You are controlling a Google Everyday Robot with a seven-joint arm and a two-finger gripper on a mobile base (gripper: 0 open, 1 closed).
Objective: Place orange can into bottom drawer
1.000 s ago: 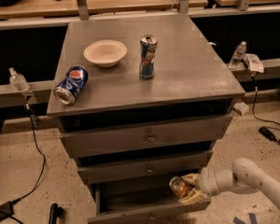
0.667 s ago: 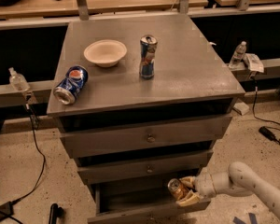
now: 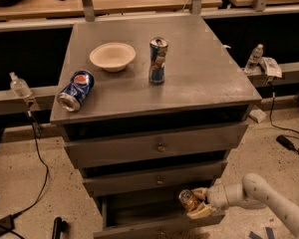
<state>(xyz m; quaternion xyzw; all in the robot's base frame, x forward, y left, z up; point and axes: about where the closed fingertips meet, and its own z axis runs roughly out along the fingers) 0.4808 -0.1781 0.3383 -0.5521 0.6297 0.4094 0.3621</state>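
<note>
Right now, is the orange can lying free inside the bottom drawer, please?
No, the orange can is clamped between the fingers of the gripper, which holds it at the front right of the open bottom drawer.

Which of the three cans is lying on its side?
The blue Pepsi can, lying front-left on the grey cabinet top. The slim blue can stands upright; the dented copper-orange can sits tilted in the claw over the open bottom drawer.

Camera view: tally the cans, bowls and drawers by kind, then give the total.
Cans: 3 (orange can in the gripper over the open bottom drawer; Pepsi can; slim blue can)
Bowls: 1 (cream bowl)
Drawers: 3
Total: 7
</note>
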